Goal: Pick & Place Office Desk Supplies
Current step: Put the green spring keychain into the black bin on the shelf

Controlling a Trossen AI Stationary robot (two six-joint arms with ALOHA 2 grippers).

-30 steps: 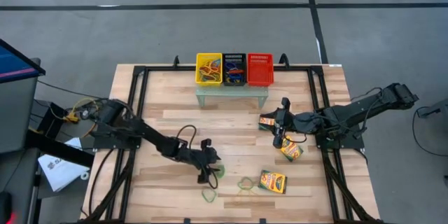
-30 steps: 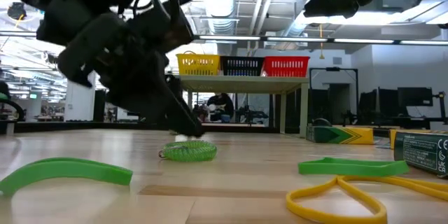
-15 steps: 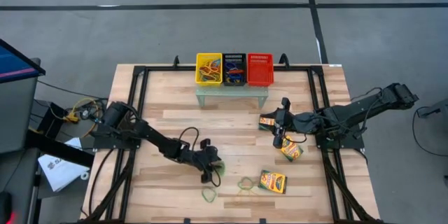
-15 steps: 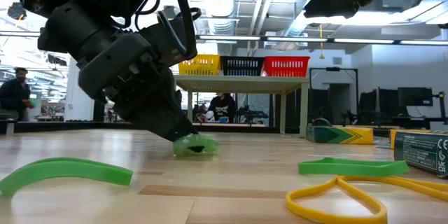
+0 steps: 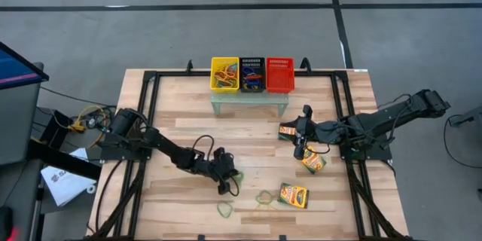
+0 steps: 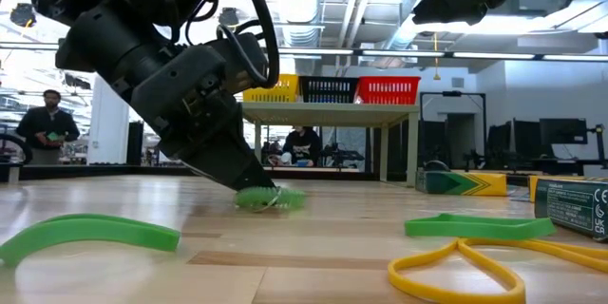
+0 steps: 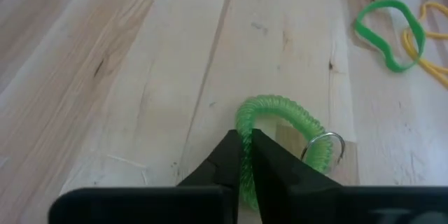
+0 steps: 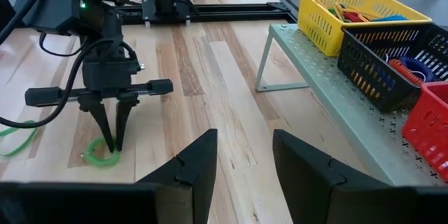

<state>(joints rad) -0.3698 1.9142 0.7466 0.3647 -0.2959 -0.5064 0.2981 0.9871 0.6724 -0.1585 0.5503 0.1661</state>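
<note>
Left wrist view shows my left tool (image 7: 246, 155) pinched together on a green coiled band (image 7: 280, 122) with a small metal ring, lying on the desk (image 7: 140, 77) near its front middle. I judge the grip sits on one edge of the coil, so I should lift slowly and straight up, watching for stretch or slip. My right tool (image 8: 241, 157) waits with fingers apart over the desk's right side, holding nothing.

The left arm reaches low across the tabletop, its dark two-finger hand (image 5: 229, 187) pointing down, fingers pinched together. The right arm waits raised, its hand (image 5: 300, 141) with fingers parted.
</note>
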